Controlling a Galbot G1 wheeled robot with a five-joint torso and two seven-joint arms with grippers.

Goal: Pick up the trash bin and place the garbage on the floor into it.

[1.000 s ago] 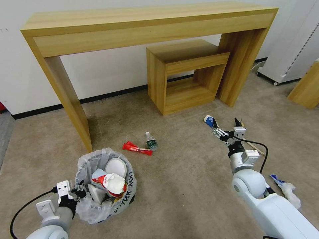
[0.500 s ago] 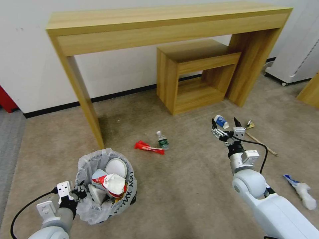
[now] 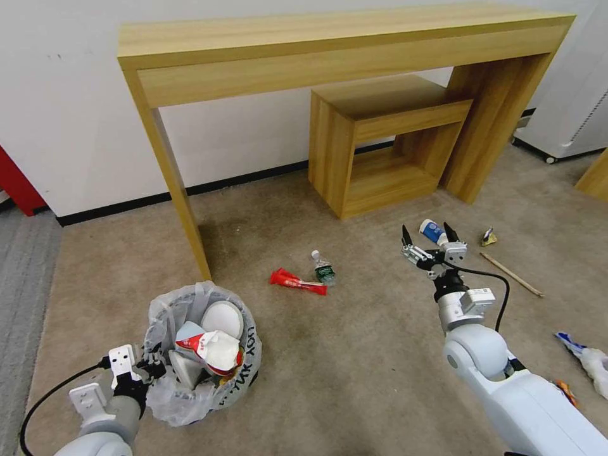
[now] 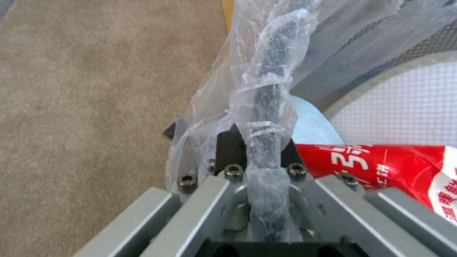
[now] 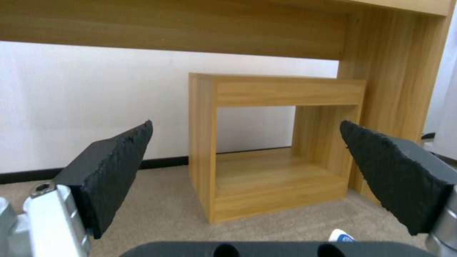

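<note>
The trash bin (image 3: 202, 348), already full of litter, sits on the beige carpet floor (image 3: 354, 354), its bag-covered rim clenched by the left pincer (image 3: 147, 369). The right pincer (image 3: 426, 242) hovers released, just beside the blue-white paper cup (image 3: 433, 231). Red wrapper (image 3: 296, 282) and small bottle (image 3: 323, 268) lie touching, between.

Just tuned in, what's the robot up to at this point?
The left gripper has its jaws clamped on the bag-lined rim of the trash bin, already holding some litter. The right gripper hangs with jaws open above the floor, near the blue-white paper cup. A red wrapper and small bottle lie loose.
</note>
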